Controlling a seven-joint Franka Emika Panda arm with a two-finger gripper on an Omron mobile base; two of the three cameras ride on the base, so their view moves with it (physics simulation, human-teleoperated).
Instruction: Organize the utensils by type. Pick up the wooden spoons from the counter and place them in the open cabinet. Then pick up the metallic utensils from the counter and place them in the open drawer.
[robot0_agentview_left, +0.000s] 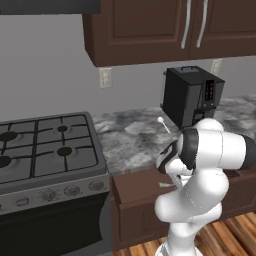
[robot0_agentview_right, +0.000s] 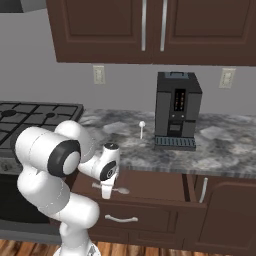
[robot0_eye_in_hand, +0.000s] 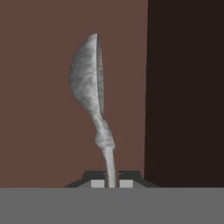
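Gripper (robot0_agentview_right: 107, 194) clamped on grey metal spoon (robot0_eye_in_hand: 89, 92), hanging over open drawer (robot0_agentview_right: 150, 187) at centre frame, release pending; second silvery utensil (robot0_agentview_right: 142, 129) on counter (robot0_agentview_right: 225, 150) left of coffee machine (robot0_agentview_right: 176, 110), left to move; no wooden spoons on counter

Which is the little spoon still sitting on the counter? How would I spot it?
Find the tall black coffee machine standing on the marbled counter under the brown wall cabinets. Just to its left lies a thin silvery-white spoon with a small round bowl. It rests alone on the stone, unlike the grey spoon clamped in the gripper over the open drawer.
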